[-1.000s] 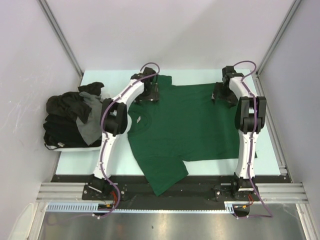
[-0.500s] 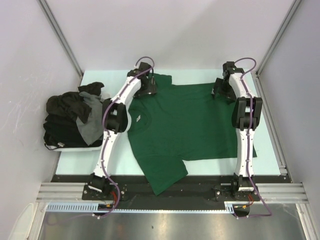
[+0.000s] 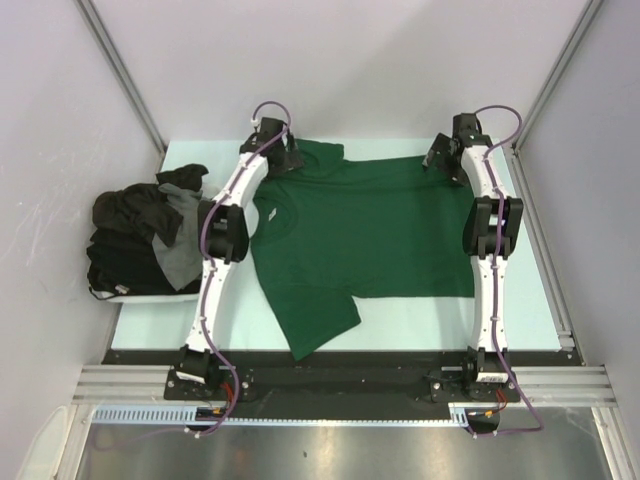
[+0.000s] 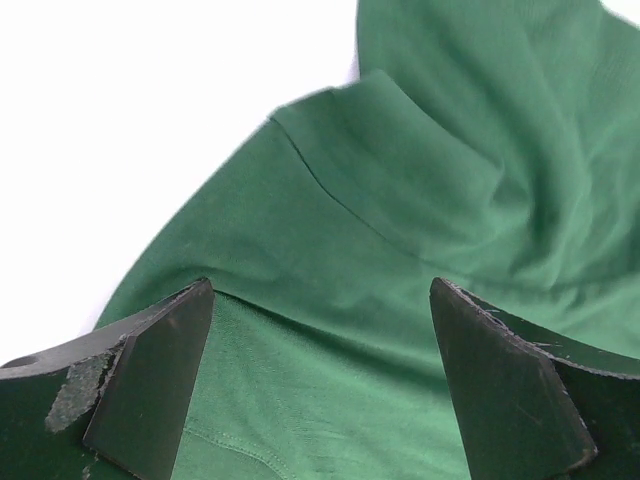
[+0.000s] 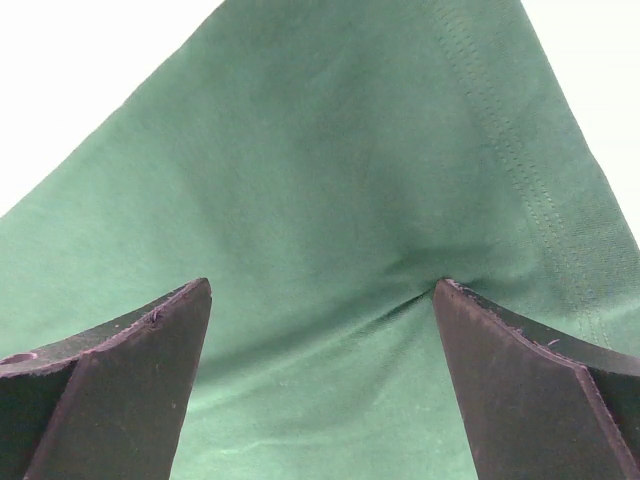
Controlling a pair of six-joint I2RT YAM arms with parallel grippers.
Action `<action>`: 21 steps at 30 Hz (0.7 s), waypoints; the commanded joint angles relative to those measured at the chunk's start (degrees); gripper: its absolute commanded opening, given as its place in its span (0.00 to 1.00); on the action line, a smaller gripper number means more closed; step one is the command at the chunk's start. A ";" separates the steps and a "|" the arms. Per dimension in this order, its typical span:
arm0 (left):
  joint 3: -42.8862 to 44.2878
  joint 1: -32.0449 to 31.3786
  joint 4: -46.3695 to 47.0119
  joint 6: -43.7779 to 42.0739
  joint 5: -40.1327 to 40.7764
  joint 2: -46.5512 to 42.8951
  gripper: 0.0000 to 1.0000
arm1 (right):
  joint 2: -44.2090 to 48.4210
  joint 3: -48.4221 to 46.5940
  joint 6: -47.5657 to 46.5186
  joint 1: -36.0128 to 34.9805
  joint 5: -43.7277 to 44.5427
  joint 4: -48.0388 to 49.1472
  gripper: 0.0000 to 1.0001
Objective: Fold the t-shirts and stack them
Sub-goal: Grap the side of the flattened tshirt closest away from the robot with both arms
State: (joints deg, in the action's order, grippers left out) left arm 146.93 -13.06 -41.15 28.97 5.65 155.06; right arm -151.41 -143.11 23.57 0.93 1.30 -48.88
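"Where is the green t-shirt (image 3: 370,230) lying?"

"It's lying spread on the pale table (image 3: 420,320), collar pointing left. The black and grey t-shirts (image 3: 140,235) are sitting heaped off to the left."

"And the arms?"

"The left gripper (image 3: 285,160) is reaching over the far sleeve and the right gripper (image 3: 440,160) over the far hem corner. Both are standing with fingers spread wide over the cloth."

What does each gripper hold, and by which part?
Nothing is gripped. The left gripper, above a sleeve, and the right gripper, above the hem, both stand open over the green t-shirt.
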 commanded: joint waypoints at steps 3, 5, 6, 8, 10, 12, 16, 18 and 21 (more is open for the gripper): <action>0.99 3.13 11.07 3.89 -0.64 1.82 0.96 | -5.91 -1.20 3.06 0.56 -4.99 14.16 1.00; 0.99 3.04 12.40 5.39 -0.64 2.00 0.96 | -7.40 -2.96 3.49 0.83 -5.78 13.90 1.00; 1.07 3.04 13.36 5.83 -0.21 2.00 0.96 | -7.67 -3.05 3.85 0.92 -5.87 13.82 1.00; 0.90 3.21 14.60 6.18 0.24 2.00 0.96 | -7.49 -2.44 4.02 1.09 -5.78 14.08 1.00; 0.99 3.39 16.44 6.54 0.32 2.08 0.96 | -7.40 -2.26 3.85 1.09 -5.70 14.95 1.00; 0.90 3.39 17.50 6.28 0.24 1.39 0.96 | -7.14 -2.35 4.11 1.09 -6.57 15.05 1.00; -0.85 3.31 19.96 5.05 -1.08 -4.14 0.96 | -3.64 -0.77 3.50 0.92 -7.80 14.43 1.00; -2.26 3.13 20.93 3.30 -1.78 -7.39 0.97 | 1.09 0.63 3.06 0.92 -7.89 14.69 1.00; -5.24 2.69 20.23 0.66 -1.78 -15.73 0.98 | 9.52 3.26 1.57 0.83 -8.59 16.53 1.00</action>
State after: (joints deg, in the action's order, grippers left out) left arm 143.61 -9.69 -24.49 33.30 5.04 153.71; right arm -152.90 -142.63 26.35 2.11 -5.10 -34.41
